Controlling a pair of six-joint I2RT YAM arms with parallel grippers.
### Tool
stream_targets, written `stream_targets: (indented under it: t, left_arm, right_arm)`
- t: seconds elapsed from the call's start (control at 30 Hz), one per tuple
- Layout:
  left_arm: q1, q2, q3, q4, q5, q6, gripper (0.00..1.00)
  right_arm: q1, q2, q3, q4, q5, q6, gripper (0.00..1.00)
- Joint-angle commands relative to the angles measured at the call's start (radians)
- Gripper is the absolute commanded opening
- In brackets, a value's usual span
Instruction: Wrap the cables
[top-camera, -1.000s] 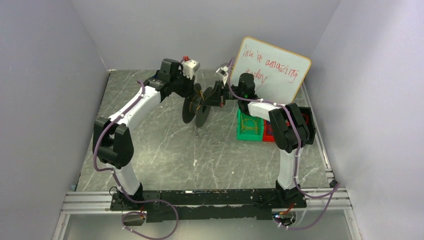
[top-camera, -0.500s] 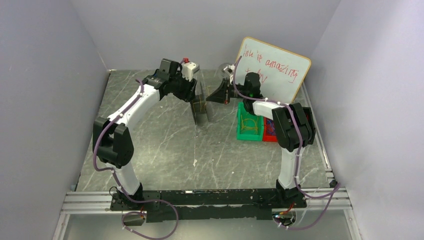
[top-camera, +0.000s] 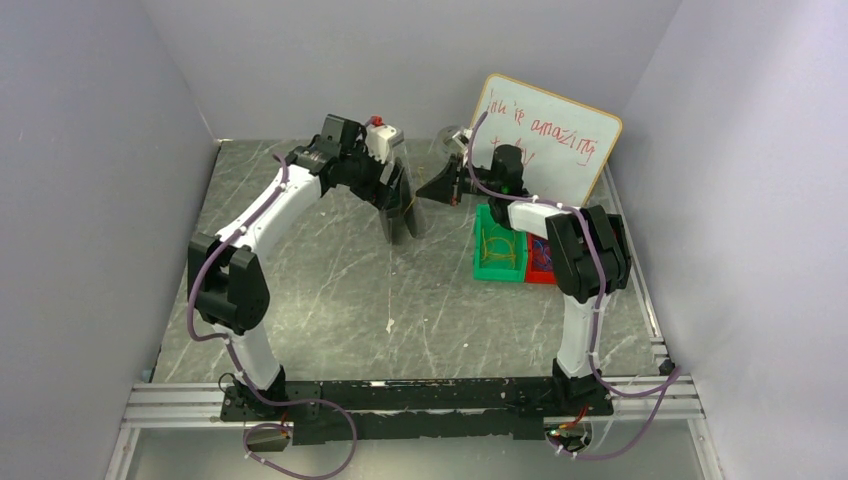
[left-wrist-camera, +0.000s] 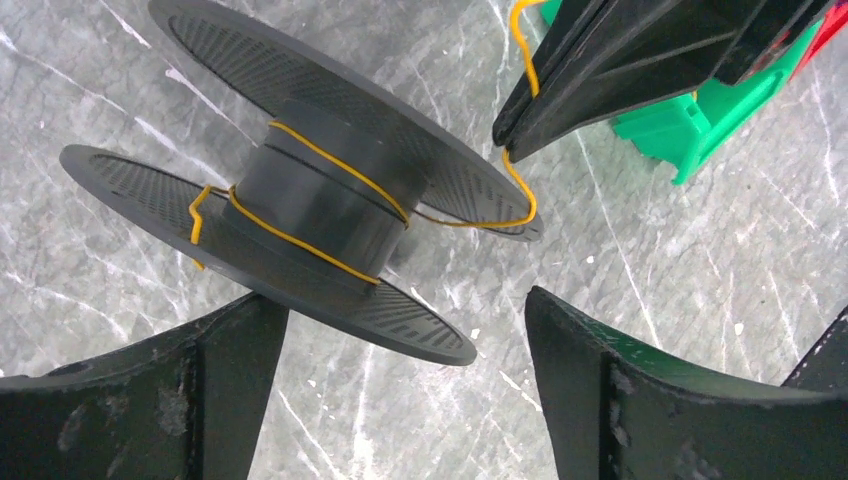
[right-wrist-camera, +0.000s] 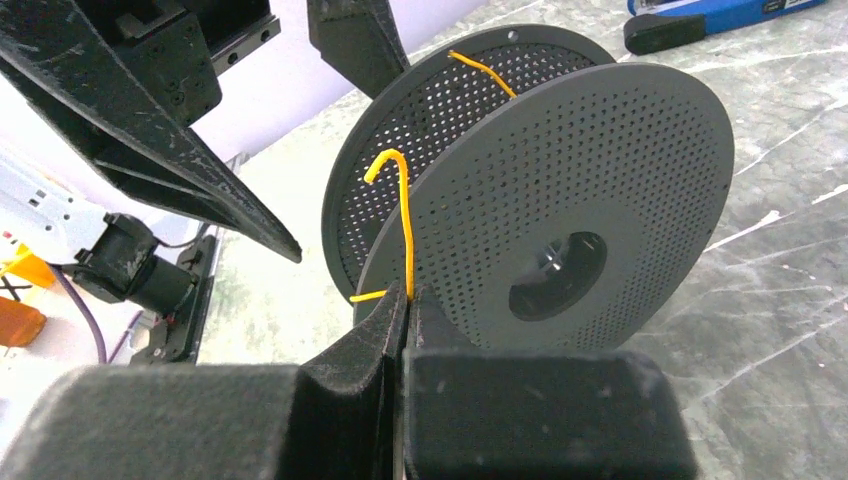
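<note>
A black spool (left-wrist-camera: 300, 215) stands on its rims on the marble table, edge-on in the top view (top-camera: 402, 228). The yellowish cable (left-wrist-camera: 320, 165) circles its hub and runs up to my right gripper (left-wrist-camera: 510, 135). That right gripper (right-wrist-camera: 408, 292) is shut on the cable (right-wrist-camera: 405, 220) just beside the perforated flange (right-wrist-camera: 600, 170). My left gripper (left-wrist-camera: 400, 300) hangs open right above the spool, one finger on each side, with nothing between them touching. From above, the left gripper (top-camera: 398, 200) and right gripper (top-camera: 440, 188) face each other over the spool.
A green bin (top-camera: 498, 252) holding more yellow cable and a red bin (top-camera: 538, 262) sit just right of the spool. A whiteboard (top-camera: 545, 135) leans on the back wall. A blue and black tool (right-wrist-camera: 700, 15) lies on the table beyond the spool.
My left gripper has opened wide and let go of the spool, which has gone from tilted in the air to standing on the table. The right gripper stayed shut on the cable and drew back slightly.
</note>
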Motion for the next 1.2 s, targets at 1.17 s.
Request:
stream_targets:
  t: [1.17]
  left_arm:
    - [-0.041, -0.097, 0.145, 0.058, 0.165, 0.084, 0.94]
  right_arm:
    - [0.05, -0.042, -0.006, 0.019, -0.003, -0.032, 0.0]
